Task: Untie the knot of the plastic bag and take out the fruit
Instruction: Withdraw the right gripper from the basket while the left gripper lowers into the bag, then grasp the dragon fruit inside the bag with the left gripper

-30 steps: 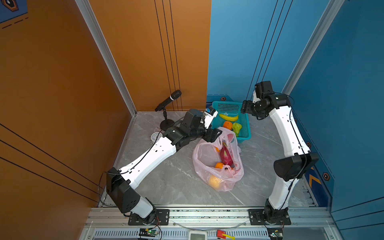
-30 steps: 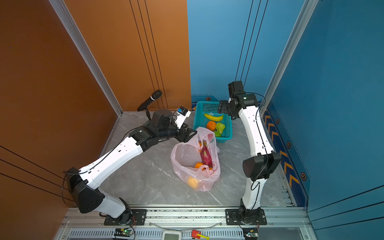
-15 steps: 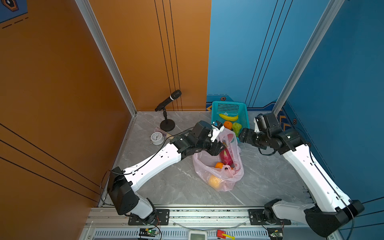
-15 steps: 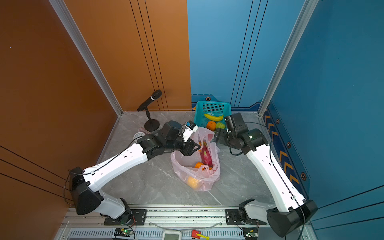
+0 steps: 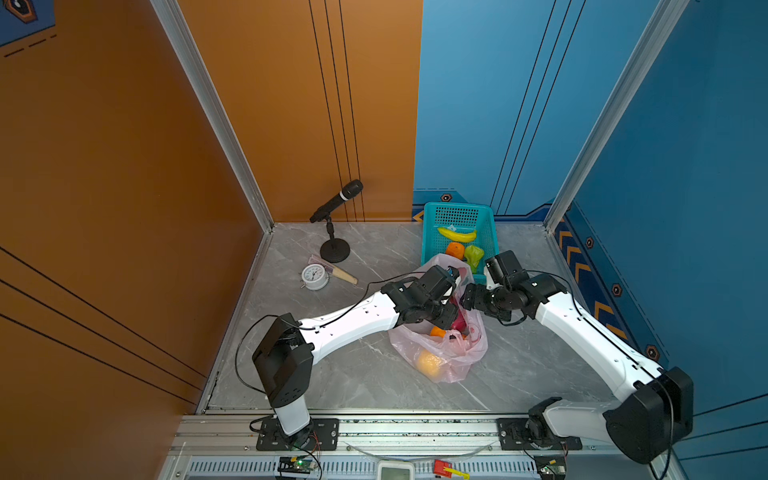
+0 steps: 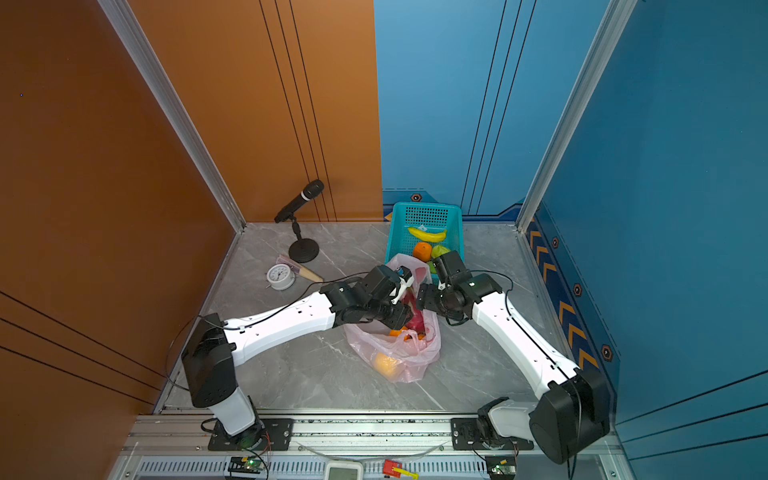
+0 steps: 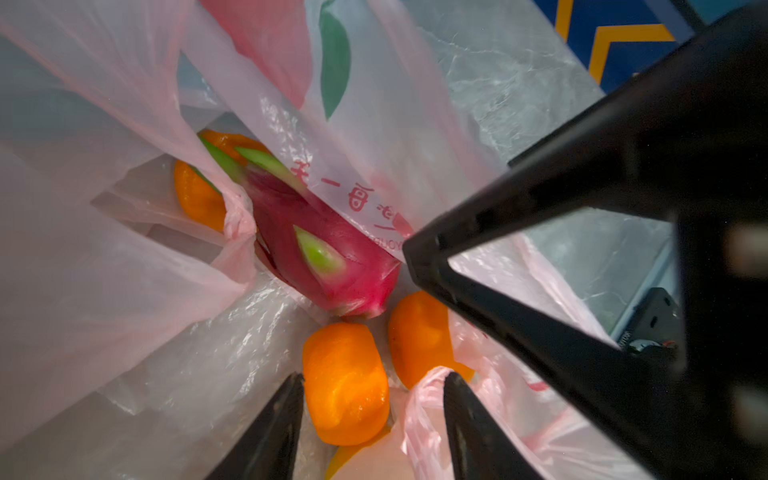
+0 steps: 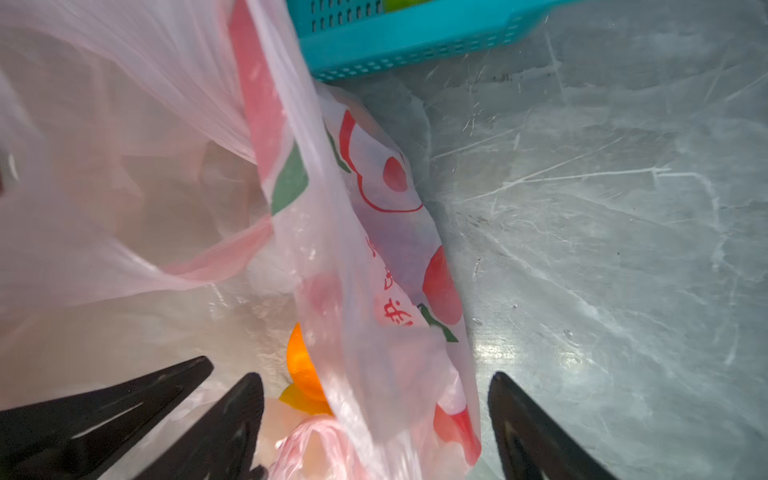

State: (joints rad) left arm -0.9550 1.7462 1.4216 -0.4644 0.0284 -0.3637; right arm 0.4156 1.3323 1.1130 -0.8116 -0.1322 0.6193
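Observation:
The plastic bag (image 5: 451, 365) (image 6: 415, 357) lies on the grey floor with its mouth open; no knot shows. Inside are fruit: a magenta dragon fruit (image 7: 316, 232), orange tangerines (image 7: 345, 382) (image 7: 419, 336) and a yellow-orange one at the bottom (image 5: 430, 363). My left gripper (image 7: 372, 375) reaches over the mouth, open, above one tangerine; its fingers touch neither it nor the pink fold beside it. My right gripper (image 8: 372, 377) is open astride the bag's printed side wall, and its black finger (image 7: 540, 291) crosses the left wrist view.
Behind the bag, a teal basket (image 5: 490, 232) holds a banana (image 5: 457, 235), an orange (image 5: 455, 249) and a green fruit (image 5: 473, 255). A microphone on a stand (image 5: 336, 199) and an alarm clock (image 5: 314, 276) stand back left. Walls close in on three sides.
The right arm swung down from the basket to the bag's right side. The left gripper came down over the bag's mouth and its jaws narrowed above the tangerines.

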